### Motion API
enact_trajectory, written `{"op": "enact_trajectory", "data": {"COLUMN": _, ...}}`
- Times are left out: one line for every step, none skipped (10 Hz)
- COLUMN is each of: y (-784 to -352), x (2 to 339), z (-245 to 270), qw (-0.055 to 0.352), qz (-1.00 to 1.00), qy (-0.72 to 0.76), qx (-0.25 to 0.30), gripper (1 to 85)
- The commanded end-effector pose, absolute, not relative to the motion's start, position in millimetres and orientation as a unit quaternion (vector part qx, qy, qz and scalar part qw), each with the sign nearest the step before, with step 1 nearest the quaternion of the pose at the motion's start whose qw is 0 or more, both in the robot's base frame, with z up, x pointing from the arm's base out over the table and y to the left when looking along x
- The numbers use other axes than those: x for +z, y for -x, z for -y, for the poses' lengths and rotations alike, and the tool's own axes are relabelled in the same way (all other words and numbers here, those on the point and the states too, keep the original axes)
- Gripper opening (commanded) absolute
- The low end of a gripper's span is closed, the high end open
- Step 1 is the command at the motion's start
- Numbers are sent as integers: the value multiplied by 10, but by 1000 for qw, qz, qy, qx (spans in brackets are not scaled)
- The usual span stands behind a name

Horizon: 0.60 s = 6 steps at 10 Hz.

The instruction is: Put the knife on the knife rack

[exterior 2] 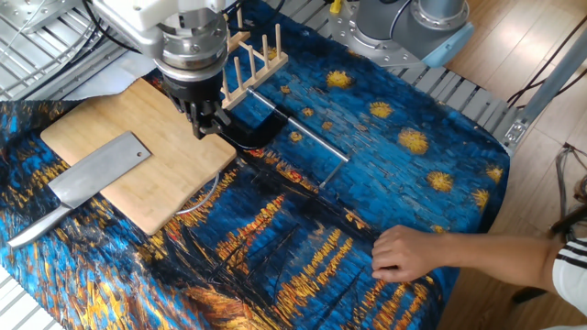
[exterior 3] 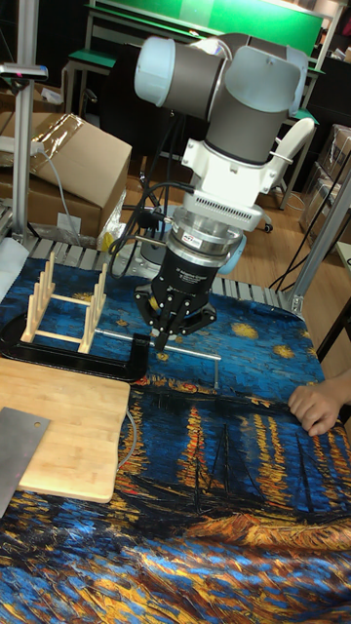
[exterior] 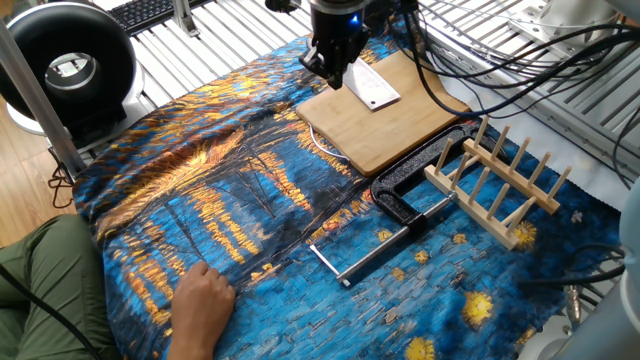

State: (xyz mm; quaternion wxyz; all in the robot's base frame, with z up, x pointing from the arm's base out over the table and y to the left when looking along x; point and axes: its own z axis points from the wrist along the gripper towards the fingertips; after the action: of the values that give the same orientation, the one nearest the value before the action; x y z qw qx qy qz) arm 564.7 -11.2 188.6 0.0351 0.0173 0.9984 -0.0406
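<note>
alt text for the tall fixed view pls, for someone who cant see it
A grey robot arm's gripper hangs empty above a starry-night patterned cloth, beside a bamboo cutting board. A knife blade lies on the board at the left edge; behind stands a wooden knife rack, and a person's hand rests at right.
</note>
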Motion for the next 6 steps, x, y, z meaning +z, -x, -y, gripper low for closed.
{"op": "enact_trajectory", "data": {"y": -5650, "x": 1895, "z": 32, "qw": 35, "qz": -999, "qy": -29, "qx": -25, "gripper": 10}}
{"op": "enact_trajectory", "data": {"y": -5642, "x": 1895, "z": 32, "qw": 34, "qz": -998, "qy": -38, "qx": -24, "gripper": 10}}
{"op": "enact_trajectory", "data": {"y": -5667, "x": 1898, "z": 63, "qw": 39, "qz": -997, "qy": -52, "qx": -30, "gripper": 10}}
{"op": "enact_trajectory", "data": {"y": -5679, "x": 1901, "z": 87, "qw": 42, "qz": -997, "qy": -62, "qx": -34, "gripper": 10}}
{"op": "enact_trajectory", "data": {"y": -5731, "x": 1912, "z": 162, "qw": 54, "qz": -995, "qy": -66, "qx": -47, "gripper": 10}}
{"op": "enact_trajectory", "data": {"y": -5814, "x": 1918, "z": 122, "qw": 69, "qz": -994, "qy": -70, "qx": -38, "gripper": 10}}
